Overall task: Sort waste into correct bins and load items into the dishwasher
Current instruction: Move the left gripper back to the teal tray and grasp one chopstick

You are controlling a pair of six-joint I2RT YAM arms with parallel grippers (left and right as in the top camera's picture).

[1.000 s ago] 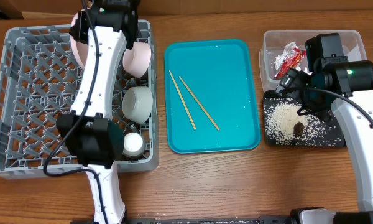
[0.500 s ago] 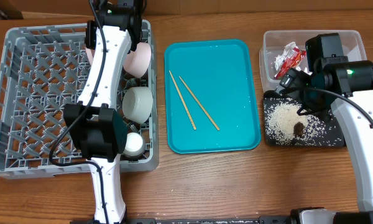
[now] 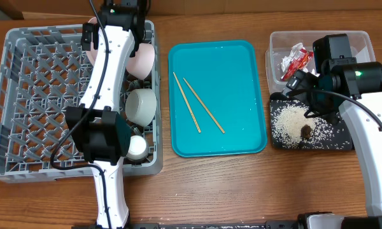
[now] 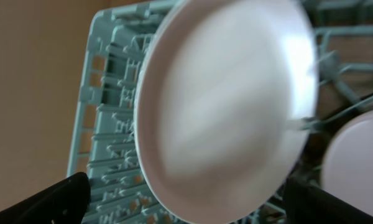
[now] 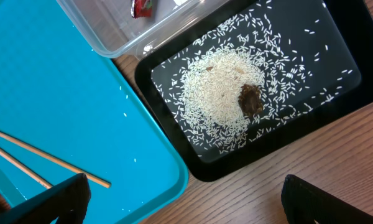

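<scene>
Left gripper (image 4: pixel 185 202) hanging over far side of rack (image 3: pixel 25 95), jaws wide apart, plate (image 4: pixel 227 106) sitting loose between them, standing on edge against rack wall. Two bowls (image 3: pixel 141 105) and cup (image 3: pixel 137 147) sitting along rack's right side. Chopsticks (image 3: pixel 197 105) lying on teal tray (image 3: pixel 242 63). Right gripper (image 5: pixel 185 205) hovering near black tray (image 5: pixel 354 68), jaws spread, gripping nothing. Rice (image 5: pixel 214 102) and brown lump (image 5: pixel 251 99) lying in black tray, red wrapper (image 3: pixel 295 60) in clear tub (image 3: pixel 363 39).

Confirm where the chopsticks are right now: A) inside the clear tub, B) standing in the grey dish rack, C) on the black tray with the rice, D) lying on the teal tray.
D: the chopsticks lie flat on the teal tray, between the dish rack and the two bins, with neither gripper touching them.
</scene>
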